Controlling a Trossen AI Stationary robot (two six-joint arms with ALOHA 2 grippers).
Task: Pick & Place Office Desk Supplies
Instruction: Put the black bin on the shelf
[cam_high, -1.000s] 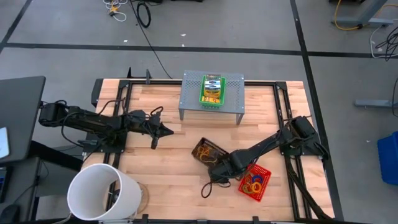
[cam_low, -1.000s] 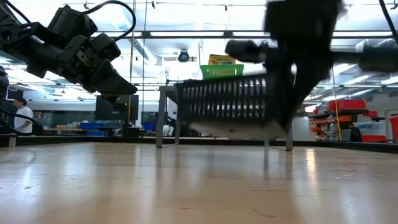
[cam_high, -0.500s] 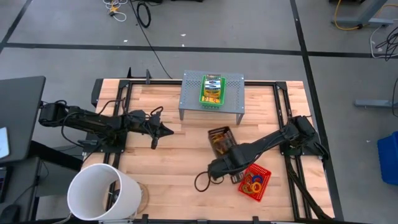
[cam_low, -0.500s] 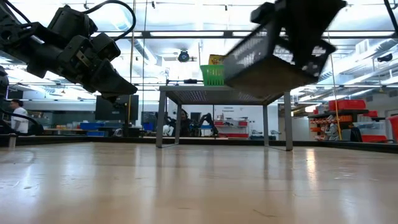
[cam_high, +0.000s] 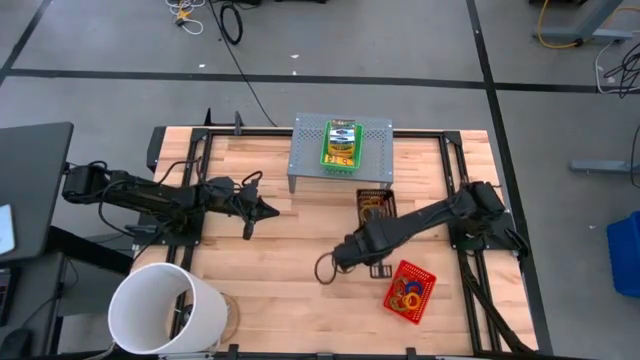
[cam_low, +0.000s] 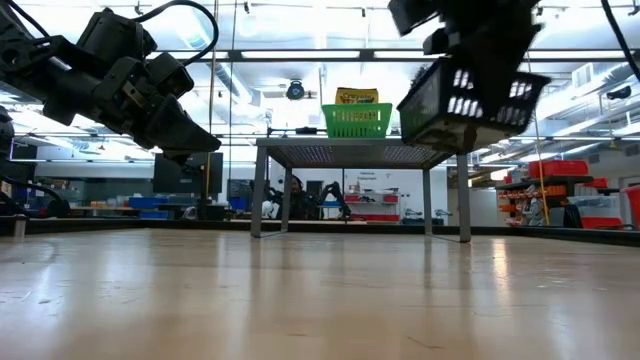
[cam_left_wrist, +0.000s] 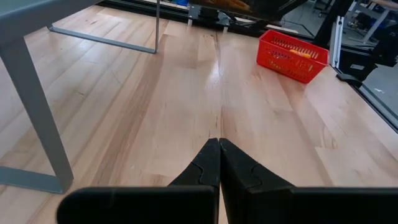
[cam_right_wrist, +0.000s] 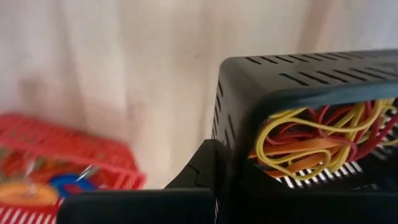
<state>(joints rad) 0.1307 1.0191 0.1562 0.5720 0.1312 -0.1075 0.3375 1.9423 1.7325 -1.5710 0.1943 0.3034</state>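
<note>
My right tool (cam_right_wrist: 219, 171) is clamped on the rim of the black mesh tray (cam_high: 376, 208), holding it off the tabletop (cam_high: 270, 270) with its load of rubber bands (cam_right_wrist: 323, 140). The tray's long axis points ahead toward the grey stand (cam_high: 340, 152), which already carries the green tray (cam_high: 341, 146). The red tray (cam_high: 409, 291) sits behind me. My left tool (cam_left_wrist: 219, 163), shut and empty, waits farther off. I can read no labels.

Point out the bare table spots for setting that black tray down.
Bare wood lies between the left gripper and the grey stand, and near the white bucket. Crowded: the right gripper lifts the black tray above the red tray.
</note>
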